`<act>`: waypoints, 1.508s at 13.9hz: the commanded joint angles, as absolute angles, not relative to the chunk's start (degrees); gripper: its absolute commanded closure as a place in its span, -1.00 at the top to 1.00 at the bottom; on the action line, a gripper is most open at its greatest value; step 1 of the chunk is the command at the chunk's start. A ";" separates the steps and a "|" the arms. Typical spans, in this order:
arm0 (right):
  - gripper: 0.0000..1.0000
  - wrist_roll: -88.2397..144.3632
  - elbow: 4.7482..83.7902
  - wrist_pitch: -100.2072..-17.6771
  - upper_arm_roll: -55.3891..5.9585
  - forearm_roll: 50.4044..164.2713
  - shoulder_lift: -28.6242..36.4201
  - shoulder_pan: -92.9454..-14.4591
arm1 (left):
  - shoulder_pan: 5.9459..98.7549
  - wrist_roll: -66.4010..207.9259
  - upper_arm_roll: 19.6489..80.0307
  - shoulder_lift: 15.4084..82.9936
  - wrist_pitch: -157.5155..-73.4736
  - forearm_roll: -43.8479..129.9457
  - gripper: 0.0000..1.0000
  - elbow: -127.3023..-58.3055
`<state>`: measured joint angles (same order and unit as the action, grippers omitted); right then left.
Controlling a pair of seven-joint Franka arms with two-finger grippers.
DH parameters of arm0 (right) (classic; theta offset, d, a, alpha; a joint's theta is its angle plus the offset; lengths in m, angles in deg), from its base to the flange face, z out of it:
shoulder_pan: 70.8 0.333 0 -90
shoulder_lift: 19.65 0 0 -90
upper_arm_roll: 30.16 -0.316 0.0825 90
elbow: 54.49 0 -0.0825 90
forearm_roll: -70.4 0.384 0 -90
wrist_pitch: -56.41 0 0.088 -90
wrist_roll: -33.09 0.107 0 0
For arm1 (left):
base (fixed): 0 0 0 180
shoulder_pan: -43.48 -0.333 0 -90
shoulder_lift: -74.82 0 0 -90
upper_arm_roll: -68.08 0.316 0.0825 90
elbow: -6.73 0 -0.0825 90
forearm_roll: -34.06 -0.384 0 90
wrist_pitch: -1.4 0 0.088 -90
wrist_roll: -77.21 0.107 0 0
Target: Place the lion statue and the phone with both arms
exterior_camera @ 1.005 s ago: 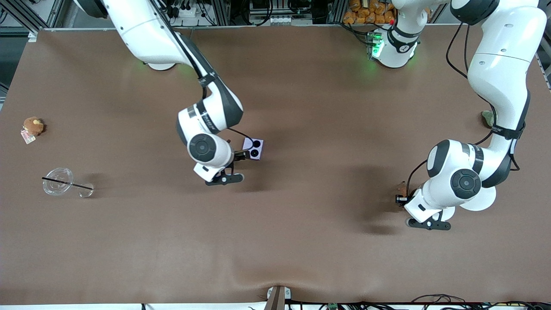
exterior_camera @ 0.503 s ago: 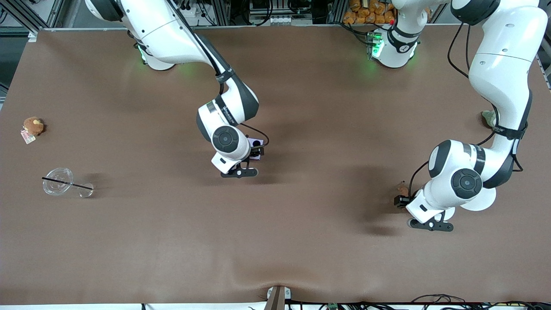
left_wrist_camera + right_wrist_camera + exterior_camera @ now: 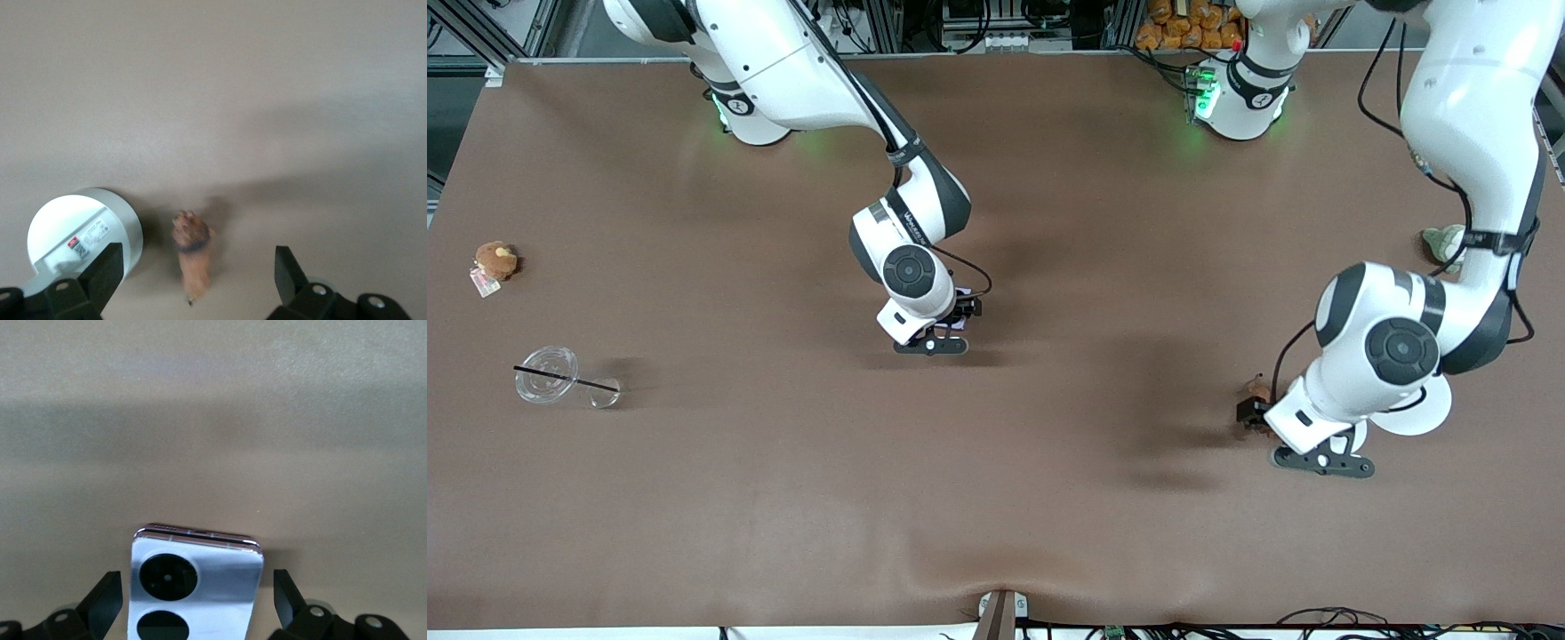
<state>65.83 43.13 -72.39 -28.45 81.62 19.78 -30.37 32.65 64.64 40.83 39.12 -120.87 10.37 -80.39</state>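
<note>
- Left wrist view: left end effector (image 3: 193, 283) spread, high above the small reddish-brown lion statue (image 3: 192, 257) lying on the brown tabletop (image 3: 213, 100), untouched, beside a white round disc (image 3: 87, 230).
- Right wrist view: right end effector (image 3: 198, 603) spread around the lavender folded flip phone (image 3: 197, 577), mid-tabletop.

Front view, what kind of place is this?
Probably a robotics lab: two white robot arms bolted to a brown table, an aluminium-framed rack with cables by their bases, and more cables along the table's near edge.
</note>
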 commanded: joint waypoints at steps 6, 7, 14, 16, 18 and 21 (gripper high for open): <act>1.00 69.39 47.81 -77.61 -27.88 82.71 19.28 -28.09 | 32.14 64.38 37.32 54.32 -107.79 13.47 1.00 -80.63; 1.00 70.00 47.82 -77.79 -27.88 82.71 19.28 -27.91 | 32.14 63.86 37.40 56.61 -104.36 15.84 1.00 -80.46; -1.00 71.85 42.47 -66.41 -27.44 82.62 17.97 -30.45 | 31.96 63.77 37.40 70.50 -86.50 24.48 1.00 -80.28; -1.00 72.03 39.83 -60.33 -27.44 82.53 16.56 -34.57 | 32.75 63.85 39.58 74.62 -85.08 28.06 1.00 -80.80; -1.00 70.46 38.94 -57.24 -27.53 82.36 14.46 -40.10 | 35.02 63.85 46.16 78.15 -83.33 33.60 1.00 -82.03; -1.00 66.94 38.50 -56.79 -27.44 81.83 13.48 -47.92 | 42.32 64.20 57.41 79.48 -79.38 34.06 1.00 -81.95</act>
